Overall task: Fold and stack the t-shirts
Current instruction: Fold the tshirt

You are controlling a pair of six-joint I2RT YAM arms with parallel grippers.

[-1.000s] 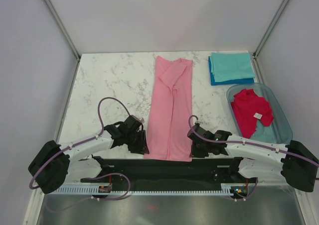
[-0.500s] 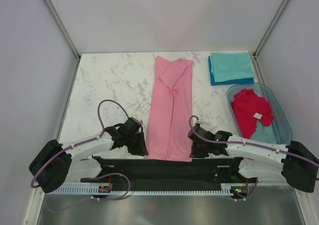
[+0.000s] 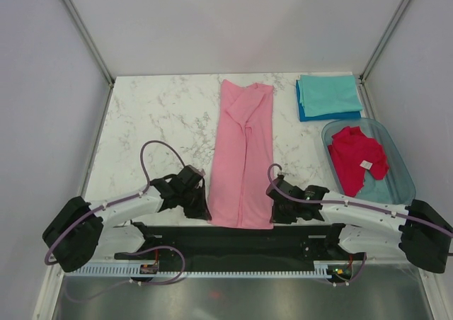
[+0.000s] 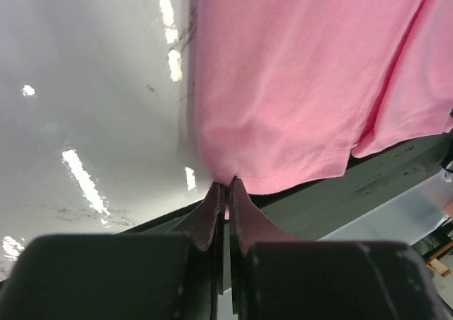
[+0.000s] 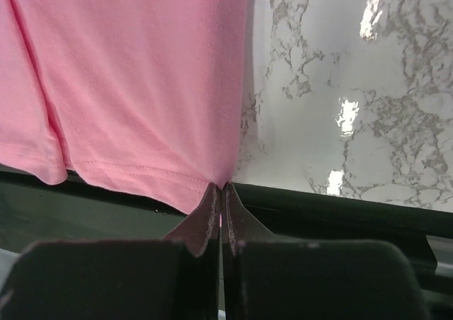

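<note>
A light pink t-shirt (image 3: 242, 153) lies as a long folded strip down the middle of the marble table. My left gripper (image 3: 203, 212) is shut on its near left corner, seen in the left wrist view as pink hem (image 4: 283, 107) pinched at the gripper (image 4: 226, 185). My right gripper (image 3: 273, 212) is shut on the near right corner, the pink cloth (image 5: 141, 86) caught between the tips of the gripper (image 5: 222, 187). A crimson t-shirt (image 3: 357, 157) with a white tag lies in the tub. Folded teal and blue t-shirts (image 3: 328, 97) are stacked at the back right.
A clear bluish plastic tub (image 3: 400, 166) stands at the right edge of the table. A black bar (image 3: 233, 236) runs along the near edge under the shirt's hem. White walls enclose the table on three sides.
The left gripper has closed onto the pink shirt's near left corner; its jaws stood apart a second ago. The right gripper has kept its hold.
</note>
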